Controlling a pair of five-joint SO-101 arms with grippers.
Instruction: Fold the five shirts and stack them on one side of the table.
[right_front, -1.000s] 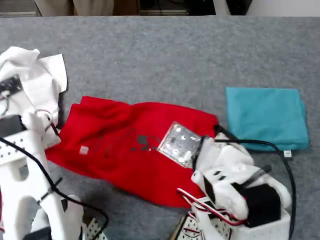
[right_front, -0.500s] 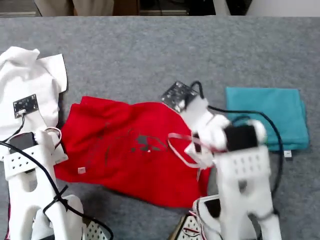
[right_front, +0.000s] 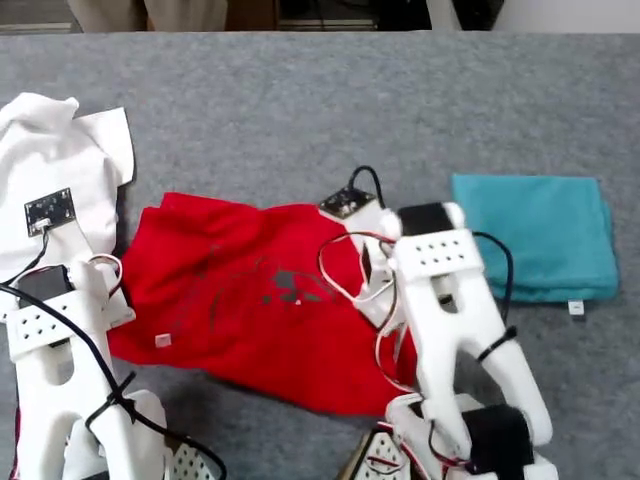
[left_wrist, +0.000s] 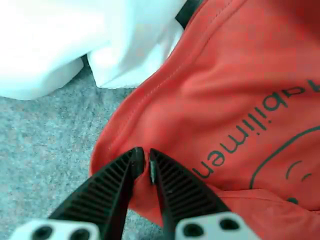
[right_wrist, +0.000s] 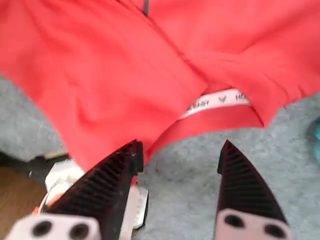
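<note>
A red shirt (right_front: 230, 300) lies spread, printed side up, in the middle of the grey table (right_front: 300, 100). My left gripper (left_wrist: 144, 159) is shut on the red shirt (left_wrist: 240, 100) at its left hem, close to the crumpled white shirts (left_wrist: 75, 40). In the high view the left gripper (right_front: 103, 270) sits at that same edge. My right arm (right_front: 440, 270) stands over the shirt's right edge. Its gripper (right_wrist: 180, 150) is open above the red shirt (right_wrist: 100, 60), near the collar with its white neck tape (right_wrist: 215, 101). A folded teal shirt (right_front: 530, 235) lies at the right.
The crumpled white shirts (right_front: 60, 150) are heaped at the left edge, with a dark garment (right_front: 121, 215) showing beneath them. Both arm bases stand at the near edge. Bare grey table runs along the back.
The right arm came down from a higher pose at the front and swung over the shirt's right edge. The left arm lowered the shirt's left hem and drew it a little to the front, then kept still.
</note>
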